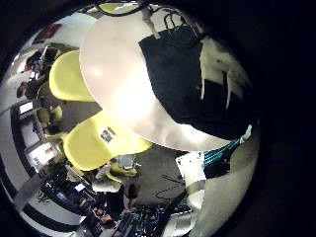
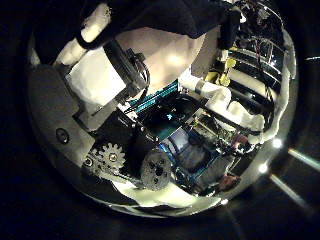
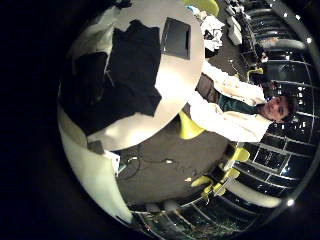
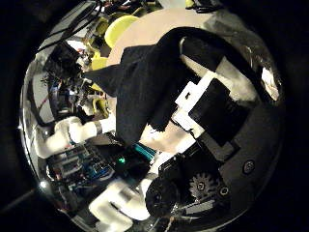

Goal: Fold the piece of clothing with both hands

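Two palm views sit close to the cloth: in the right thumb side view a dark garment (image 4: 154, 77) drapes over the right hand (image 4: 208, 106), fingers seemingly curled under its fold. In the left thumb side view the left hand (image 2: 120, 70) meets dark fabric; its grip I cannot tell. Farther off, the garment is held up above a round white table (image 1: 118, 69), yellow chairs (image 1: 69, 74) beyond.

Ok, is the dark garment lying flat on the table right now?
No: the right hand has dark garment draped over its fingers, lifted off the white table.
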